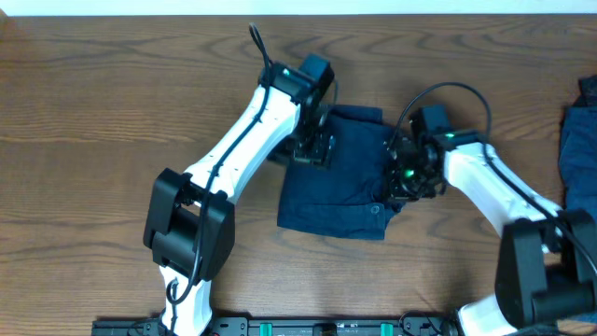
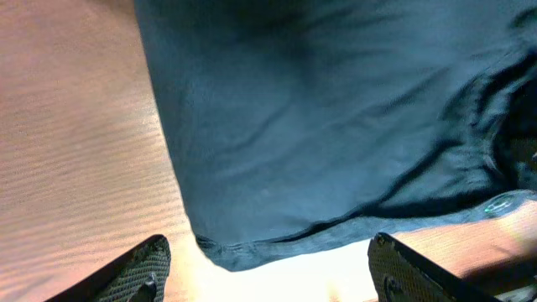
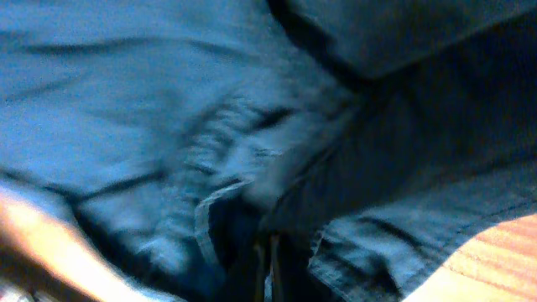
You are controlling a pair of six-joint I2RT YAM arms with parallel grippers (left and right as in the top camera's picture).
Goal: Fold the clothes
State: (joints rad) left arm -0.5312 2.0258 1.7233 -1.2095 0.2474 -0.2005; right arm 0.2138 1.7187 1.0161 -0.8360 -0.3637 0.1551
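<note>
The dark navy garment [image 1: 340, 177] lies bunched and partly folded on the table's middle. My left gripper [image 1: 313, 149] is at its left edge. In the left wrist view its fingers [image 2: 268, 245] are spread wide and empty, just off a hemmed corner of the garment [image 2: 336, 126]. My right gripper [image 1: 403, 177] is at the garment's right edge. In the right wrist view its fingers [image 3: 268, 256] are pressed together with dark fabric [image 3: 168, 126] gathered around them. A small pale spot, possibly the button [image 1: 376, 209], shows near the lower right corner.
A brighter medium-blue fabric heap [image 1: 580, 149] lies at the table's right edge. The wooden table [image 1: 93, 140] extends to the left and front. The arm bases stand at the front edge.
</note>
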